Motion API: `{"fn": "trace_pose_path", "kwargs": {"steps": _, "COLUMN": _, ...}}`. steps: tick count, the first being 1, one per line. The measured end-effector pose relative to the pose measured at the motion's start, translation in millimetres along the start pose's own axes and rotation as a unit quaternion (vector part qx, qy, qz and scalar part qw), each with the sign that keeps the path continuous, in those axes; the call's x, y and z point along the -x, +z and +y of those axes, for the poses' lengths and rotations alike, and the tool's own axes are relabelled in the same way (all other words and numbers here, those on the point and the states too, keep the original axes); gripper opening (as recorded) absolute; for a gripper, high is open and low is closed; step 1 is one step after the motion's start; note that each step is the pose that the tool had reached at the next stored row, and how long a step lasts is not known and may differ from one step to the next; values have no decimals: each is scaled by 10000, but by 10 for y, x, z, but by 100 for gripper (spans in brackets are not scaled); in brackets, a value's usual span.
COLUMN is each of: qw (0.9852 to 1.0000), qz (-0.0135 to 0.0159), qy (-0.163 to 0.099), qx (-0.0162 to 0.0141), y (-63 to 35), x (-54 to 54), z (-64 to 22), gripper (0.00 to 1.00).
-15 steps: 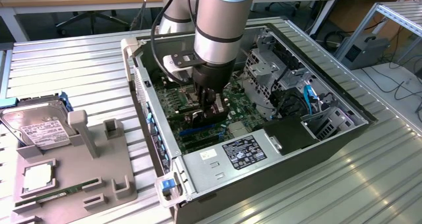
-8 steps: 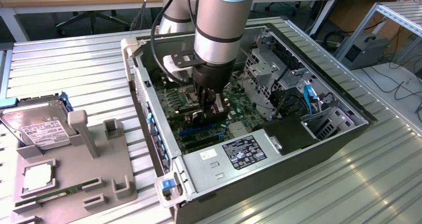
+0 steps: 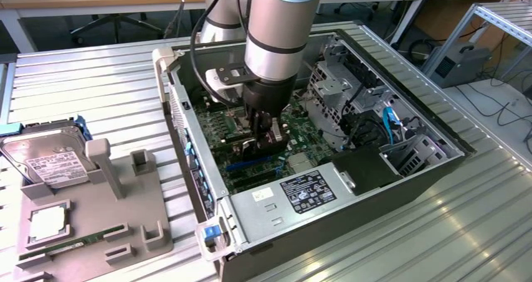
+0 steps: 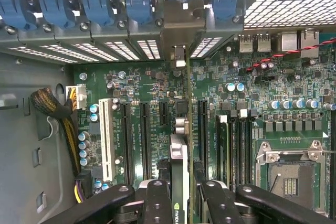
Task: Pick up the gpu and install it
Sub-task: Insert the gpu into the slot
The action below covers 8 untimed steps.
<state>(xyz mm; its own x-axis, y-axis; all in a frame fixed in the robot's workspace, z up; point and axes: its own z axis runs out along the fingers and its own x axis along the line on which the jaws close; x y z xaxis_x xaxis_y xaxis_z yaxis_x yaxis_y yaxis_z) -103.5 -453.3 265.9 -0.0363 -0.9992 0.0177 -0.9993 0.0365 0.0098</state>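
The gpu (image 4: 178, 156) stands on edge between my fingers (image 4: 157, 203), inside the open computer case (image 3: 187, 164). My gripper (image 4: 187, 196) is shut on it. Its metal end bracket (image 4: 181, 22) points toward the case's rear slot wall, with the blue retaining clips (image 4: 97, 6). The card sits over the black expansion slots (image 4: 144, 135) of the green motherboard (image 4: 247, 98). In the exterior view my gripper (image 3: 266, 140) reaches straight down into the case, with the dark gpu (image 3: 251, 149) low at the board.
A grey holder (image 3: 124, 232) at the exterior view's left carries a hard drive (image 3: 50, 160), a processor (image 3: 50, 223) and a RAM stick (image 3: 71, 244). Inside the case are the power supply (image 3: 308, 192), drive cage (image 3: 332, 86), CPU socket (image 4: 286, 174) and a cable bundle (image 4: 52, 106).
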Motion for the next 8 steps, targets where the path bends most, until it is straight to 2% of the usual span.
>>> {"fn": "trace_pose_path", "kwargs": {"steps": 8, "qw": 10000, "qz": -1, "qy": 0, "qx": 1, "y": 1, "x": 0, "z": 9, "gripper": 27}}
